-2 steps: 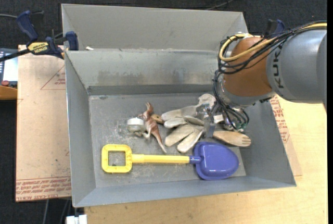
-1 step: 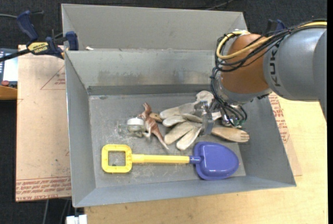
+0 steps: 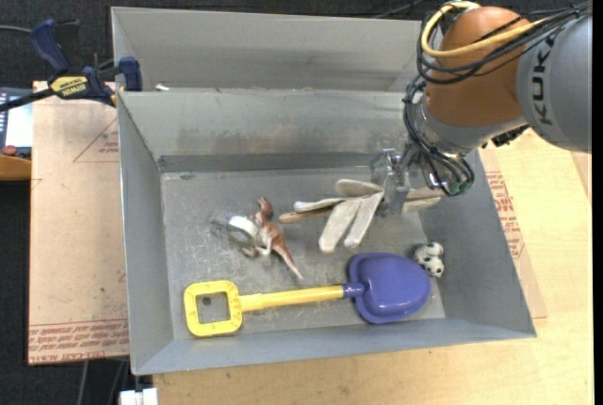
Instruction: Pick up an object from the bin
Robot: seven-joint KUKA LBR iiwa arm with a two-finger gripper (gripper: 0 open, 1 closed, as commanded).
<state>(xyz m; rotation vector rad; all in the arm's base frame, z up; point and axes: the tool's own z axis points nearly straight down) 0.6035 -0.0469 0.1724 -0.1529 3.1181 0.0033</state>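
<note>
The tool (image 3: pixel 394 191) low at the right end of a pale cream glove (image 3: pixel 339 224) in the bin (image 3: pixel 141 224)

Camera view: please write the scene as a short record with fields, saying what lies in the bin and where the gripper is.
bin: grey metal, a few loose things on its floor
gripper: back right of the floor, over the right end of the cream glove
cream glove: flat, pale, lying with fingers spread near the middle
shovel: yellow handle, purple blade, along the front
dinosaur: small, brown, left of the middle
grey thing: beside the dinosaur, kind unclear
black and white toy: small, right side, near the shovel's blade
</note>
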